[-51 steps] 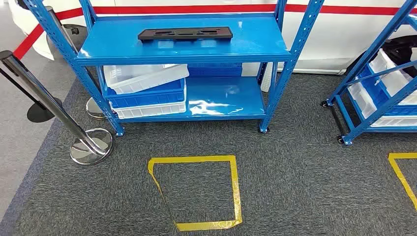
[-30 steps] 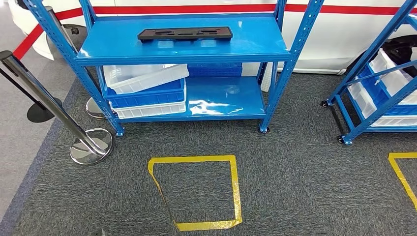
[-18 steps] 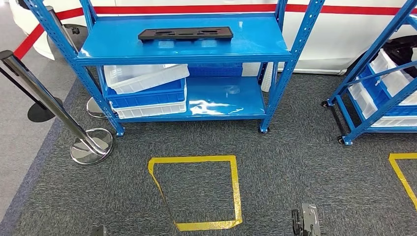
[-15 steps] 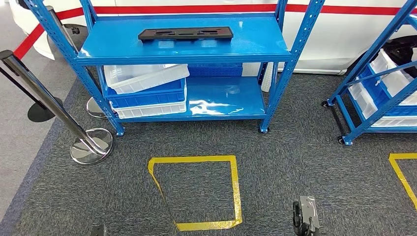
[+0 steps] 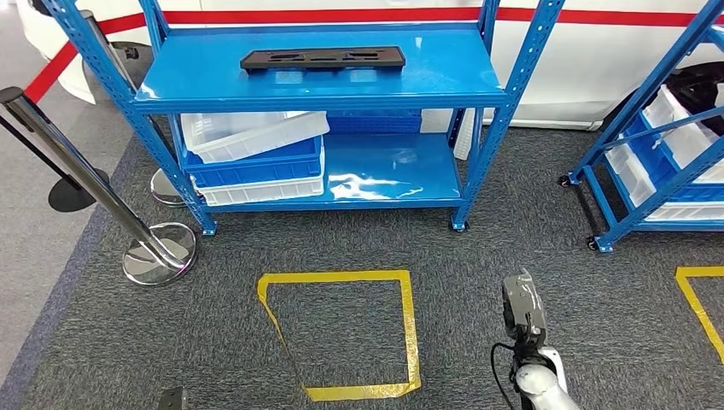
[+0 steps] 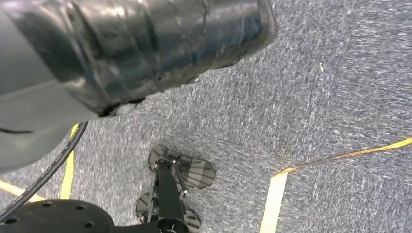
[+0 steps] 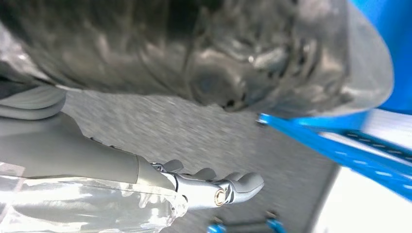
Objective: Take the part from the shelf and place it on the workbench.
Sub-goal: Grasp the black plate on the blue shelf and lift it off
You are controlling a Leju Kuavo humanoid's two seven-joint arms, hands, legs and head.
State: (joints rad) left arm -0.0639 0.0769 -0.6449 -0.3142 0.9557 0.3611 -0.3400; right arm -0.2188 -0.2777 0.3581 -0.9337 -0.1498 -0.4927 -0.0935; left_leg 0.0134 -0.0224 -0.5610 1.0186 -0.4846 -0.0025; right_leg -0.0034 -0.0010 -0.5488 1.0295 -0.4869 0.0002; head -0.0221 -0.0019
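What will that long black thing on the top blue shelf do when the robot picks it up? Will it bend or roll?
The black part looks like flat moulded plastic, so it is probably stiff and fairly light. Lying flat, it should not roll. It is long and thin, so gripped at one end it might tilt. The shelf looks glossy, so a push would likely slide it.
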